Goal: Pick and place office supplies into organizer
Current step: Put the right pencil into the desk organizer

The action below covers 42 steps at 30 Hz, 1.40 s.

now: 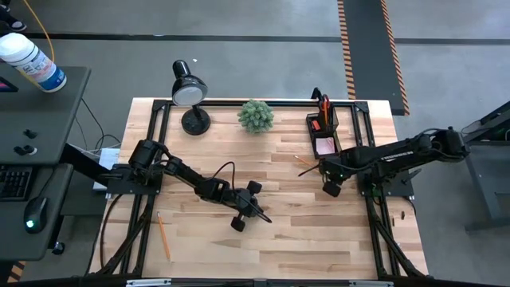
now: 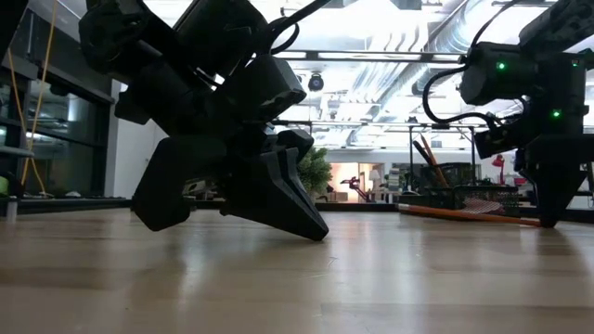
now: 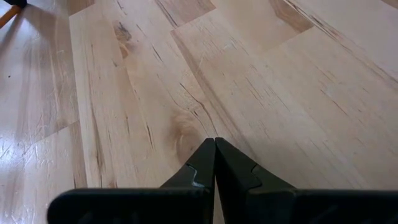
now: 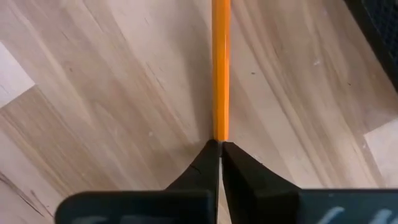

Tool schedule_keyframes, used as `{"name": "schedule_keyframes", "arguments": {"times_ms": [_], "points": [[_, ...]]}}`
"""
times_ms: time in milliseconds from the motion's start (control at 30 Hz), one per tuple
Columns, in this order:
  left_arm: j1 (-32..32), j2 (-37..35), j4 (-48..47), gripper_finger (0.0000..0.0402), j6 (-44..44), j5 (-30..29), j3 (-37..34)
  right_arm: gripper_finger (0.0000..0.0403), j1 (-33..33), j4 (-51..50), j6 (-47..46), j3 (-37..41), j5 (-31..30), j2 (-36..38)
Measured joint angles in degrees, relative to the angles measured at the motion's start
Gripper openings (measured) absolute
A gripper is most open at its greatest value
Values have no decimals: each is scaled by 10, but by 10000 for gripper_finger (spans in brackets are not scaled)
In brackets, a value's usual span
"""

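Pencil: an orange pencil (image 4: 221, 68) lies flat on the worktop (image 1: 263, 231), near the 3 o'clock side, just left of the organizer's near end.
Right gripper: the right gripper (image 4: 219, 144) is down at the worktop, and its fingers (image 4: 200, 168) are pinched shut on the pencil's end. In the low view the pencil (image 2: 464, 214) lies along the wood beside that gripper (image 2: 549, 221).
Organizer: the black mesh organizer (image 1: 323, 131) stands toward 2 o'clock, near the far edge. Tall things stick up from its cup part. A pink pad (image 1: 325, 147) lies in its low tray.
Second pencil: another orange pencil (image 1: 162, 235) lies toward 8 o'clock, well apart from both arms.
Left gripper: the left gripper (image 3: 215, 143) is near the middle of the worktop. Its fingers (image 3: 198, 168) are closed tight together with nothing between them, and the tips point down at bare wood.
Lamp: a black lamp (image 1: 190, 96) stands toward 11 o'clock.
Plant: a small green plant (image 1: 256, 115) sits at 12 o'clock, between the lamp and the organizer.
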<state>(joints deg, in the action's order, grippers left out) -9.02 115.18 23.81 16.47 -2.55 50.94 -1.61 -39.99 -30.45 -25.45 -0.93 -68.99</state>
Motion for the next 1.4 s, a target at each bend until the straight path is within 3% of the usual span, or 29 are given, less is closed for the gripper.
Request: {"name": "schedule_keyframes", "arguments": {"times_ms": [300, 667, 1400], "points": [[0, 0, 0, 1, 0, 0, 0, 1, 24, 37, 14, 2, -16, -1], [0, 0, 0, 1, 0, 0, 0, 0, 101, 63, -1, -35, -95, -2], [0, 0, 1, 1, 11, -20, 0, 0, 272, 26, -32, -157, -348, -1]]}}
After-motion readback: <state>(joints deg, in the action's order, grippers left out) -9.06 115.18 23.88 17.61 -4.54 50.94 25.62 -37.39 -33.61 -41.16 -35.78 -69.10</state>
